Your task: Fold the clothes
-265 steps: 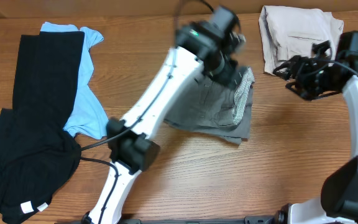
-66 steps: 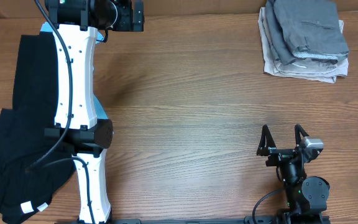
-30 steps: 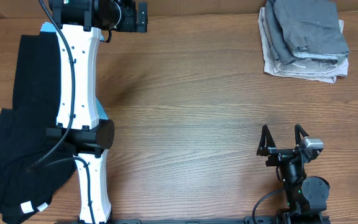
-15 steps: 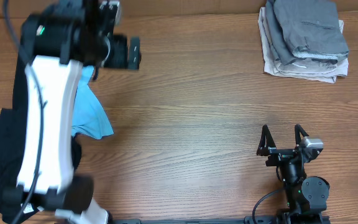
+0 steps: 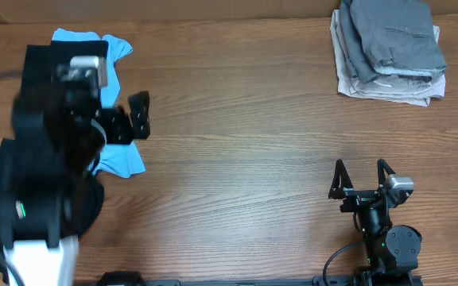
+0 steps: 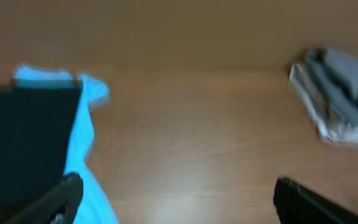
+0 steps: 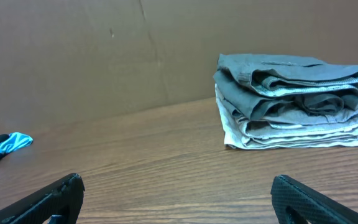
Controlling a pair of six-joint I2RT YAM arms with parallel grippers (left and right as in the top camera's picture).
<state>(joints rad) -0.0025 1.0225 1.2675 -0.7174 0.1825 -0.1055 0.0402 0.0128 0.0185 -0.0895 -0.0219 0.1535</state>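
The clothes, a pair of mid-grey shorts, lie folded on top of a folded pale beige pair at the table's far right. They also show in the right wrist view as grey shorts and, blurred, in the left wrist view as grey shorts. My left gripper is open and empty, over the table's left side beside the blue shirt; its image is motion-blurred. In its own view the left gripper frames bare wood. My right gripper rests open and empty near the front right, and the right gripper faces the stack from well short of it.
A black garment lies along the left side over a light blue shirt. The same black garment and blue shirt fill the left of the left wrist view. A cardboard wall backs the table.
My left arm has swung from the far left corner back toward the near side, uncovering more of the blue shirt. The right arm has moved back toward the near side, and the grey shorts now lie on the folded stack.
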